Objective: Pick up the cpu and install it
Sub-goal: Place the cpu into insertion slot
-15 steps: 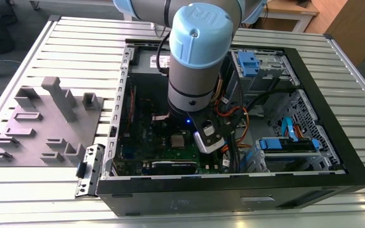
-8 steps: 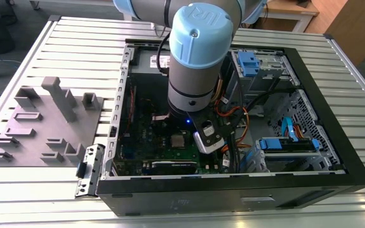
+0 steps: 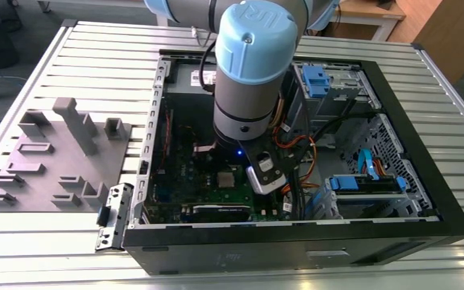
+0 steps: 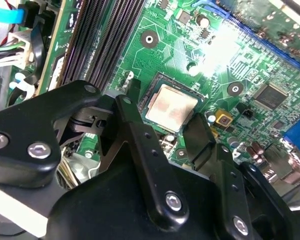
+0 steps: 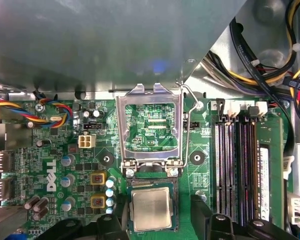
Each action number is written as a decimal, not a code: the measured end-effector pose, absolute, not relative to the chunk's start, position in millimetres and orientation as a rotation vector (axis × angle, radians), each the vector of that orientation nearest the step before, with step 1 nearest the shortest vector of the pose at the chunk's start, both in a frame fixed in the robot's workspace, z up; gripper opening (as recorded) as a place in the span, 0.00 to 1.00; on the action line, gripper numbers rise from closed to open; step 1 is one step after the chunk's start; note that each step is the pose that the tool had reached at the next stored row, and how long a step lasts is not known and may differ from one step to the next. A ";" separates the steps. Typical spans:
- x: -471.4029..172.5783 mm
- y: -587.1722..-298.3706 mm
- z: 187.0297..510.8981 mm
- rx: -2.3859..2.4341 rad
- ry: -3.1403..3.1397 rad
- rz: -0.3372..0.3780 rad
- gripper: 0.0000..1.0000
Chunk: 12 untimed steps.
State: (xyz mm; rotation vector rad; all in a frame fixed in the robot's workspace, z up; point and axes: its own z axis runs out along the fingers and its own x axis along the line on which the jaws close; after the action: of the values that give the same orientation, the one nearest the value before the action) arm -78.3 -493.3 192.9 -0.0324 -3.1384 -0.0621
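Exterior view: slatted metal table (image 3: 95, 60), open computer case (image 3: 256, 251) resting on it, blue-capped arm (image 3: 252, 72) hanging down inside over the green motherboard (image 3: 203, 181).
Beside the case toward the exterior view's left, lying on the table, a grey plastic tray (image 3: 31, 175) of recesses and upright blocks. Coloured cables (image 3: 296, 145) and blue drive brackets (image 3: 365, 184) within the case toward the exterior view's right. In the first wrist view, dark memory slots (image 5: 230, 165) running alongside the socket (image 5: 150, 184), hinged metal socket frame (image 5: 150, 92) flipped up and open. Next to that frame's hinge, seated flat in the socket, the cpu (image 5: 151, 210), silver-grey top facing up. Gripper (image 4: 162, 106) spread wide in both wrist views, one black finger (image 4: 135, 120) on either side of the cpu, near its edges yet apart from them, gripping nothing.
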 end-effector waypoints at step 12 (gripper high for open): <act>-76.4 -493.3 193.7 -0.039 -3.138 -0.062 0.62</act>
State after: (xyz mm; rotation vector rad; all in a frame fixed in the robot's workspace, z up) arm -76.4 -493.3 193.7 -0.0387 -3.1384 -0.0623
